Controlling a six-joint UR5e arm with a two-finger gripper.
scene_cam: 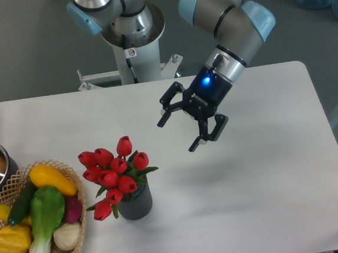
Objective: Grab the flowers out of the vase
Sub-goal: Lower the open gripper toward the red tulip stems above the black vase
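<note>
Hovering above the table, tool with fingers spread apart, holding nothing.
Flowers sit in the vase, left of and below the tool, apart.

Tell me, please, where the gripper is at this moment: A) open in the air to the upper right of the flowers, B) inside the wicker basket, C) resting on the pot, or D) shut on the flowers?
A: the gripper hangs open, apart from the flowers in the vase.
</note>
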